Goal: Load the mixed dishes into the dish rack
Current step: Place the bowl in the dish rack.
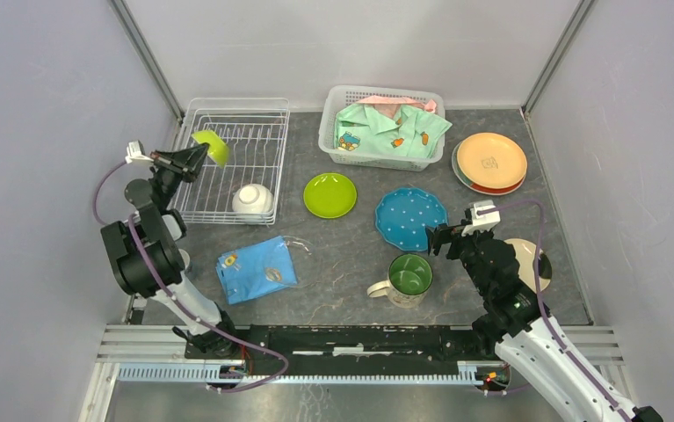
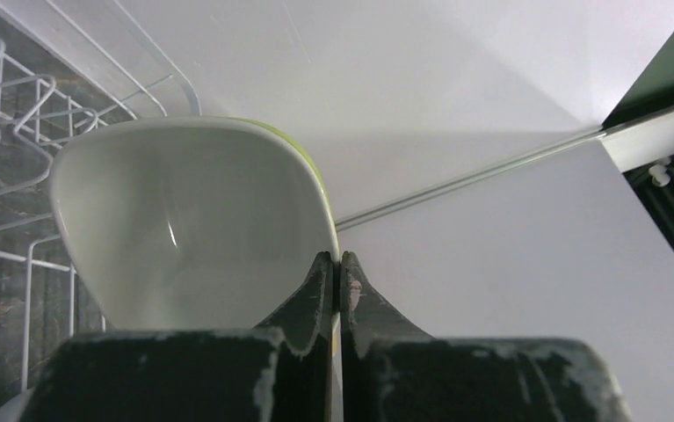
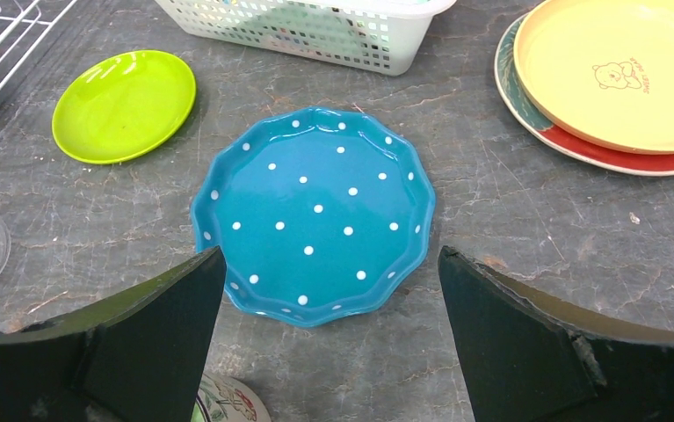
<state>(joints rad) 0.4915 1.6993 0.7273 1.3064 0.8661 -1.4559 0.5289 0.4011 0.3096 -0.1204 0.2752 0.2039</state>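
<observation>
My left gripper is shut on the rim of a bowl, lime-green outside and white inside, held over the left part of the dish rack. A white bowl sits upside down in the rack's near corner. My right gripper stands open, empty, just above the near edge of the blue dotted scalloped plate. On the table lie a lime-green plate, an orange plate stacked on a red one, and a green-lined mug.
A white latticed basket with green clothing stands at the back. A folded blue cloth lies near the left arm's base. A cream plate is partly hidden under my right arm. Grey walls close in on both sides.
</observation>
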